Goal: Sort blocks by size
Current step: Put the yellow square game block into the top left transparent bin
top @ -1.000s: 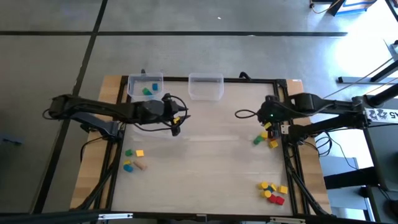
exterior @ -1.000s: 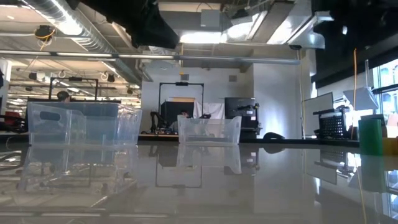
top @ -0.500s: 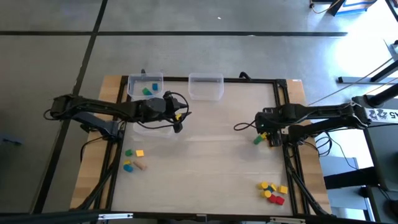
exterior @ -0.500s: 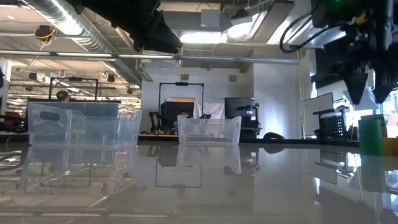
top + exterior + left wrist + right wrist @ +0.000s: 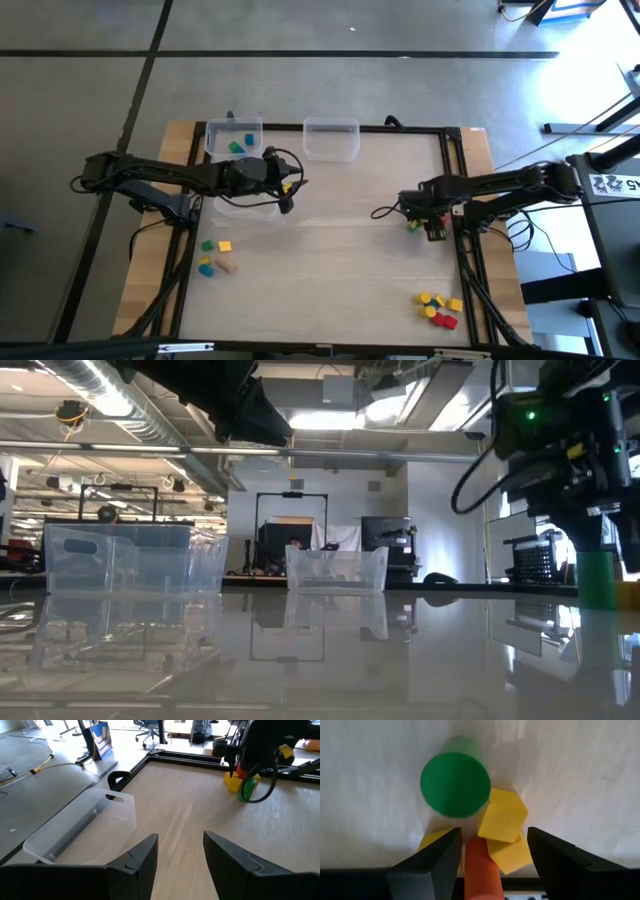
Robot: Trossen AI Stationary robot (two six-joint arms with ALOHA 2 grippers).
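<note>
So this looks like the pick phase on the right side: the right gripper (image 5: 492, 857) is hanging straight over a little cluster of blocks near the right edge of the table (image 5: 330, 260), jaws spread wide with nothing held. Looking down between the fingers, an orange-red block (image 5: 481, 867) sits right in the gap, the green cylinder (image 5: 455, 784) stands just beyond the jaw line, and a couple of yellow blocks (image 5: 503, 817) are crowded against both, touching or nearly so. My guess is the orange-red one is the target, but it's tight in there, so the next move needs a clean descent that straddles one piece without shoving the green or yellow neighbours, then a close. Could easily end up nudging the whole pile. The left gripper (image 5: 180, 857) is parked with its jaws apart and empty, next to a clear bin (image 5: 82, 827). From above there's another bin (image 5: 331, 139) at the back edge, one (image 5: 234, 139) with a few green and blue pieces in it, plus loose groups (image 5: 215, 256) at the left front and (image 5: 438, 308) at the right front not yet sorted, so I'd say plenty of work is left.
</note>
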